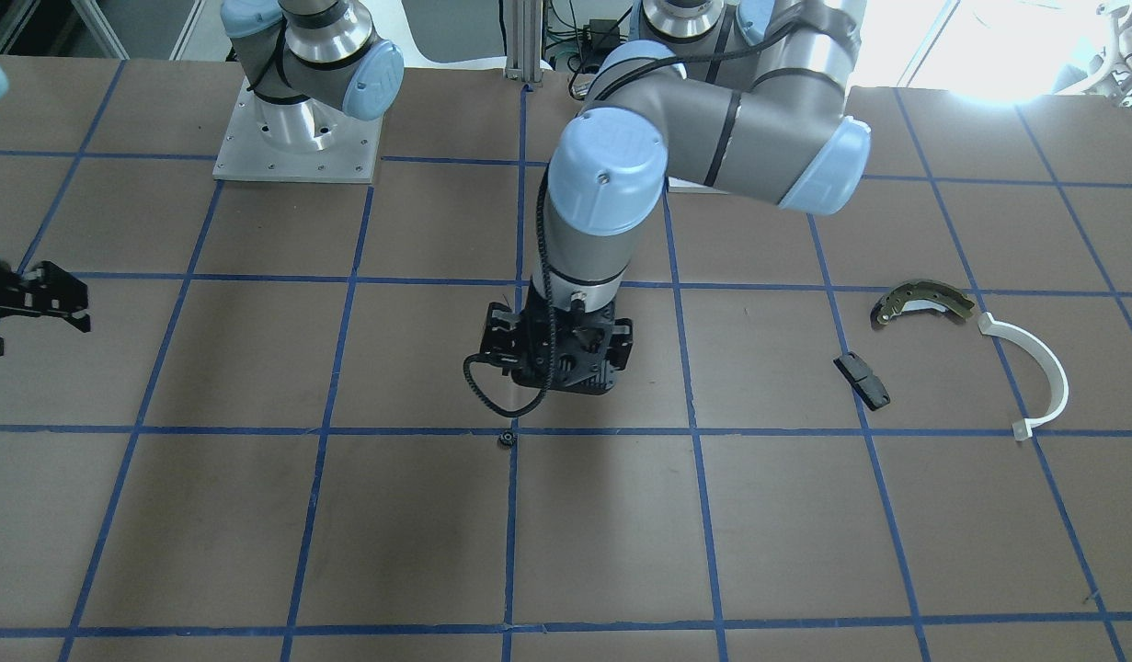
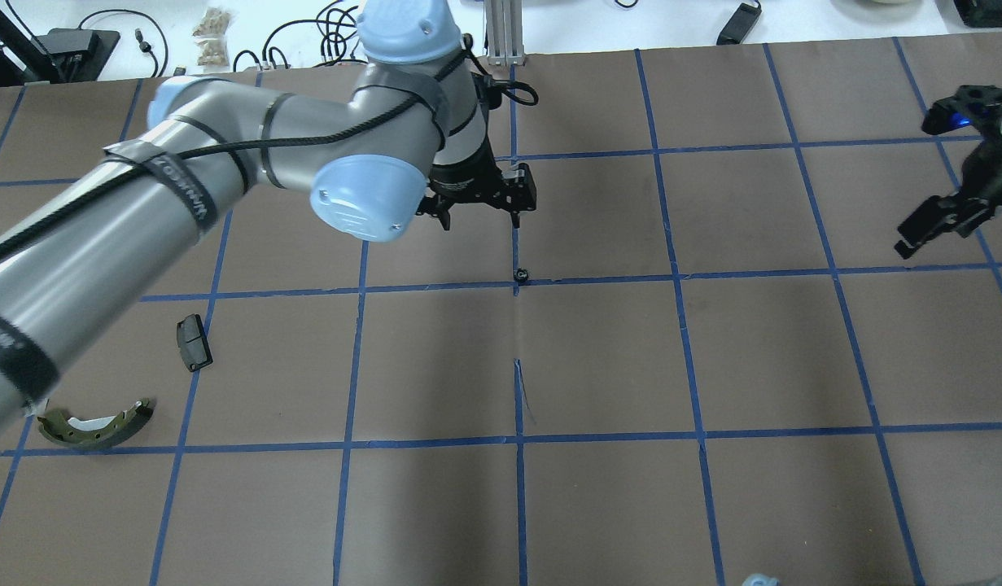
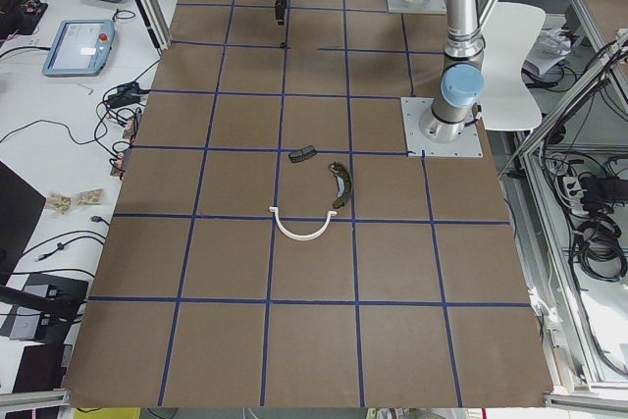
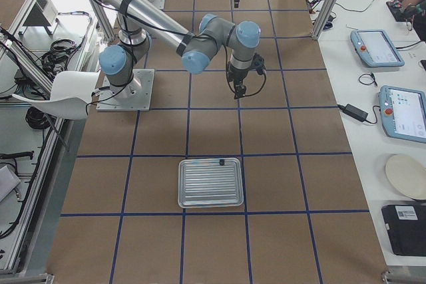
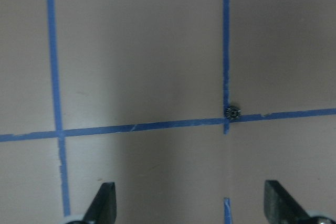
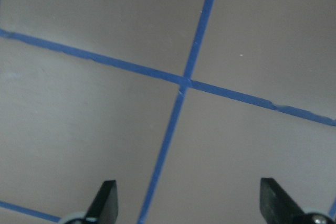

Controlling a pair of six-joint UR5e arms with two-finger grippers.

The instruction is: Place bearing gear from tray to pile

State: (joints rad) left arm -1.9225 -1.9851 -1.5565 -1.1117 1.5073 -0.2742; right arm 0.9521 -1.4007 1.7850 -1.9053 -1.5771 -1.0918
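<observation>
The bearing gear (image 1: 506, 439), a tiny dark toothed ring, lies on the table at a blue tape crossing; it also shows in the overhead view (image 2: 519, 275) and the left wrist view (image 5: 231, 112). My left gripper (image 1: 556, 360) hangs open and empty well above the table, a little short of the gear (image 2: 480, 216) (image 5: 190, 205). My right gripper (image 2: 928, 224) is open and empty, far off to the side (image 6: 189, 203). The pile is a brake shoe (image 1: 920, 302), a white half-ring (image 1: 1034, 368) and a black pad (image 1: 862, 380). The tray (image 4: 210, 182) shows only in the exterior right view.
The table is brown paper with a blue tape grid (image 2: 680, 277). The right arm's base plate (image 1: 294, 147) stands at the table's back. A small dark part (image 4: 221, 161) sits at the tray's far rim. Operator desks with tablets (image 4: 376, 44) line the far side.
</observation>
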